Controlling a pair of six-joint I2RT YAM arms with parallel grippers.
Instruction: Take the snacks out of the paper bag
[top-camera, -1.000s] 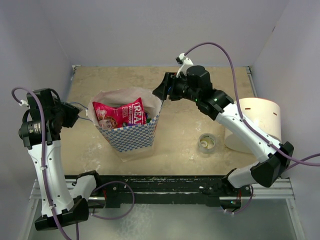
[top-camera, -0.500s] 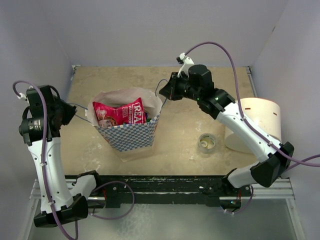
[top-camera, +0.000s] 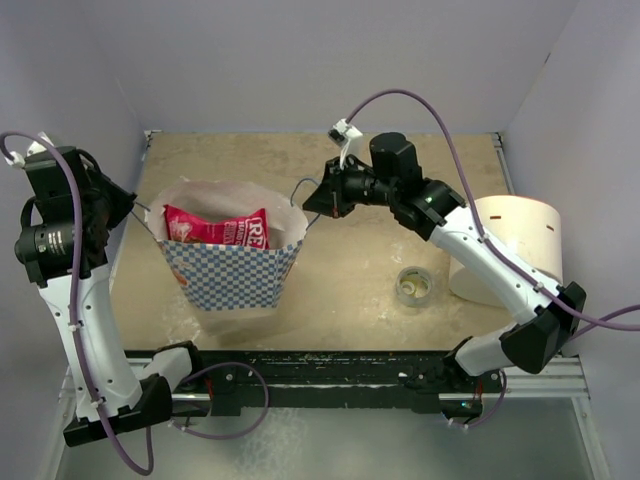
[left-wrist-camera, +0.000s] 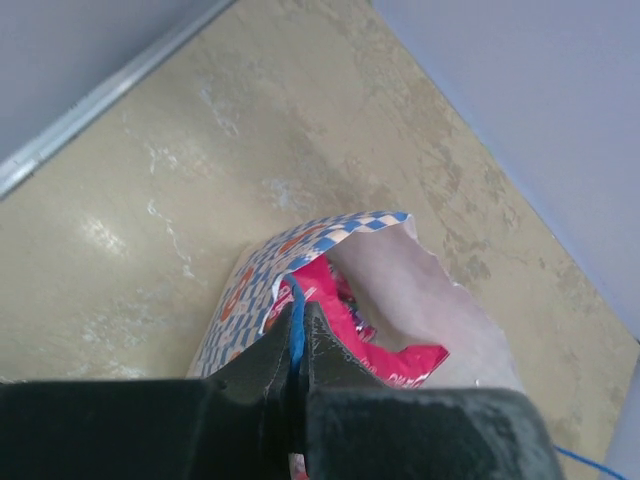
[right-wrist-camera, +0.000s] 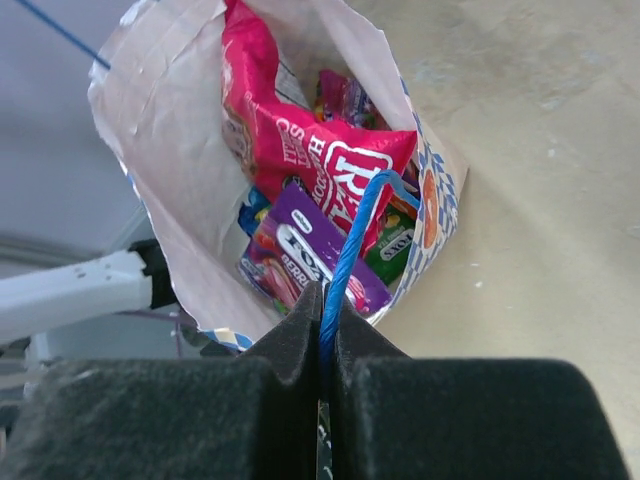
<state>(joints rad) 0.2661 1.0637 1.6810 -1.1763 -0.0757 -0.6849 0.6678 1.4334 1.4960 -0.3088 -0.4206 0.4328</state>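
The blue-and-white checkered paper bag (top-camera: 232, 276) stands upright left of the table's centre, its mouth pulled wide. A red-pink chip bag (top-camera: 215, 228) fills the top. My left gripper (top-camera: 134, 207) is shut on the bag's left blue cord handle (left-wrist-camera: 296, 335), and the bag's checkered rim (left-wrist-camera: 250, 290) lies just beyond my left gripper (left-wrist-camera: 297, 310). My right gripper (top-camera: 311, 199) is shut on the right blue cord handle (right-wrist-camera: 350, 250). Past my right gripper (right-wrist-camera: 325, 297), the white inside (right-wrist-camera: 170, 130) holds the chip bag (right-wrist-camera: 300, 150), a purple packet (right-wrist-camera: 310, 245) and a green packet (right-wrist-camera: 395, 245).
A small clear tape roll (top-camera: 414, 286) lies right of the bag. A big white cylinder roll (top-camera: 515, 250) stands at the right edge under the right arm. Grey walls close in the table on the left, back and right.
Both grippers have shut on the cord handles and pulled apart. The bag's mouth has stretched wider and the bag has shifted left and toward the near edge.
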